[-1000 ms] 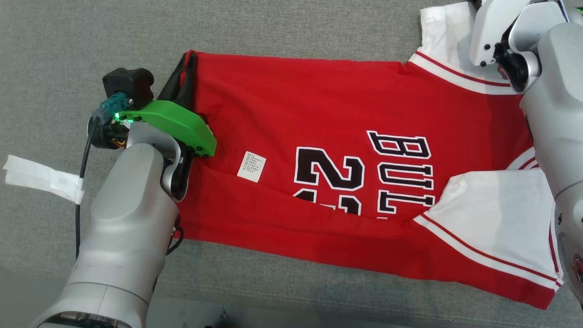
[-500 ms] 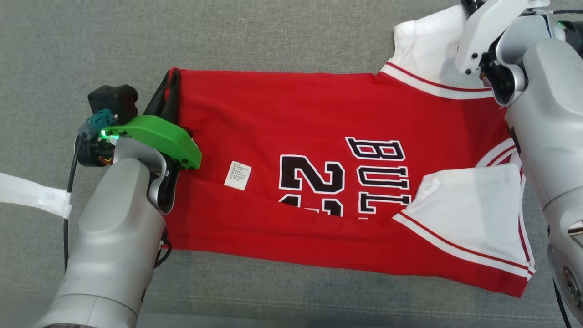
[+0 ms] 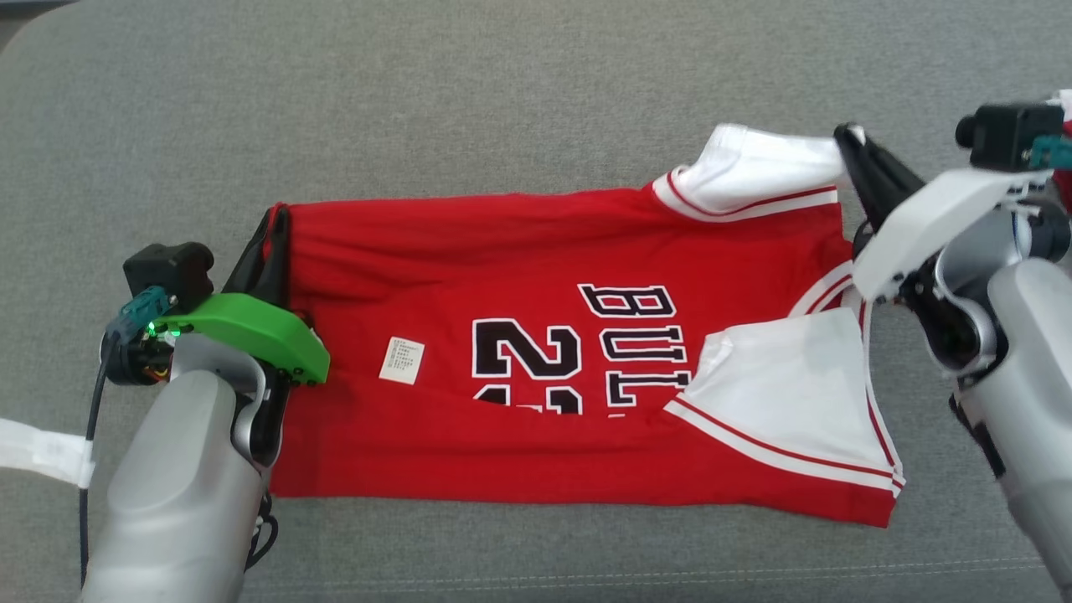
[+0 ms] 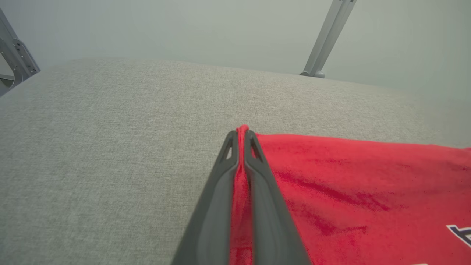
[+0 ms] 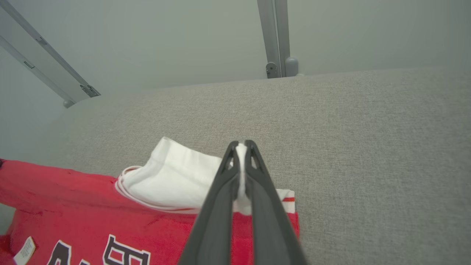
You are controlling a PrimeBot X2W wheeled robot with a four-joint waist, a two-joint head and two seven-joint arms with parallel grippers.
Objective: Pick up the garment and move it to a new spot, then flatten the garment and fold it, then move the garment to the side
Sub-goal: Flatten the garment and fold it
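Just now the right gripper [image 5: 241,144] had clamped the white sleeve [image 5: 173,175] between its tips, while the left gripper [image 4: 241,131] pinched the garment [image 4: 349,176] at its red hem, so a fold looked ready.

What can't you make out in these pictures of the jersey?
- Head view: label print too small to read.
- Head view: lettering and number on the jersey partly covered by a red fold and the near sleeve.
- Head view: left forearm covers the jersey's near left corner.
- Wrist views: left gripper and right gripper are shut on the jersey; their fingers hide how much cloth is pinched.
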